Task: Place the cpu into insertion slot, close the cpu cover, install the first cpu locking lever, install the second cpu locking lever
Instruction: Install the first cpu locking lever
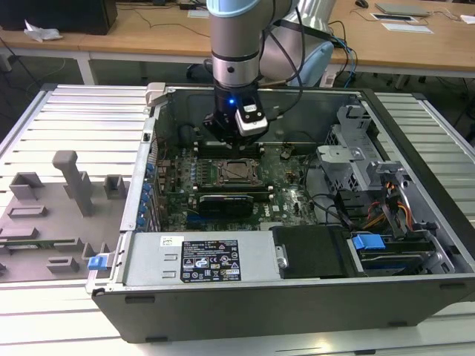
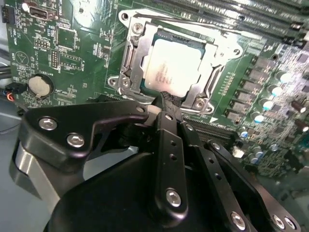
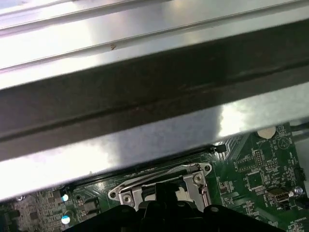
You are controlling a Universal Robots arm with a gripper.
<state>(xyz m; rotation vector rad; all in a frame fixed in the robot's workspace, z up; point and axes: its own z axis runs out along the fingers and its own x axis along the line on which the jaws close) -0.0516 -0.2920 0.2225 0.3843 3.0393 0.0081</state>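
Note:
The cpu (image 2: pixel 176 65), a pale silver square, lies flat in the socket on the green motherboard; in the exterior view the cpu (image 1: pixel 239 170) is at the board's middle. The cpu cover (image 2: pixel 219 50), a metal frame, lies down around its edges. A thin wire lever (image 2: pixel 193 24) runs along one side of the socket. My gripper (image 2: pixel 165 99) is shut with nothing visible between its fingers, its tip just over the socket's edge. In the exterior view the gripper (image 1: pixel 232 141) hangs just behind the socket. In the first wrist view, the socket frame (image 3: pixel 193 180) sits beside the gripper (image 3: pixel 166 189).
The open computer case's wall (image 3: pixel 145 96) stands close behind the arm. Memory slots (image 2: pixel 251 12) run beside the socket, and a coin battery (image 2: pixel 39 84) is on the board. A black card (image 1: pixel 226 202), the power supply (image 1: pixel 211 259) and drive bays (image 1: pixel 371 185) surround the board. A grey fixture tray (image 1: pixel 59 200) lies at the exterior view's left.

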